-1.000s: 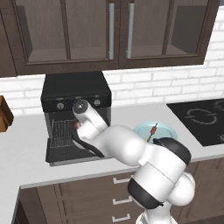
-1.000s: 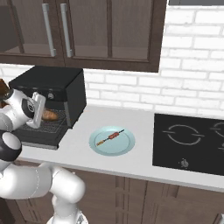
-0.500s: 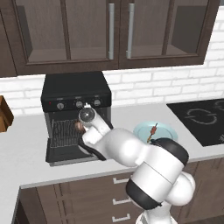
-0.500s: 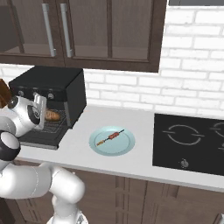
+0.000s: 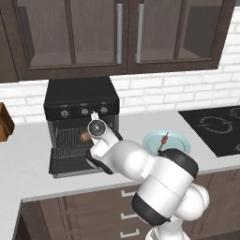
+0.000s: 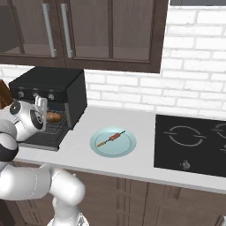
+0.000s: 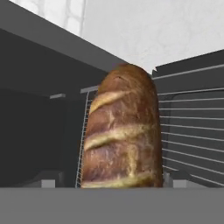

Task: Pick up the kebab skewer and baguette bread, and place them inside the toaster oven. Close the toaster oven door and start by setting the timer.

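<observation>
The toaster oven point(image 5: 82, 96) point(image 6: 48, 81) stands on the counter with its door point(image 5: 75, 164) point(image 6: 39, 139) folded down flat. The baguette bread point(image 7: 122, 131) point(image 5: 85, 137) point(image 6: 53, 117) lies on the wire rack inside. My gripper point(image 7: 111, 181) point(image 5: 90, 132) point(image 6: 43, 115) is at the oven mouth, open. Its fingertips point(image 7: 46, 180) stand on either side of the loaf's near end, and a gap shows on the left. The kebab skewer point(image 5: 163, 140) point(image 6: 111, 138) lies on a pale blue plate point(image 5: 177, 142) point(image 6: 127, 146) to the right of the oven.
A black cooktop point(image 5: 215, 129) point(image 6: 194, 141) is set into the counter at the right. A brown wooden object point(image 5: 4, 123) stands at the far left. Dark wall cabinets hang above the oven, and drawers run below the counter edge.
My hand has drawn back a little from the oven, towards the front of the counter. The baguette bread has shifted a little on the rack. The kebab skewer and plate have not moved.
</observation>
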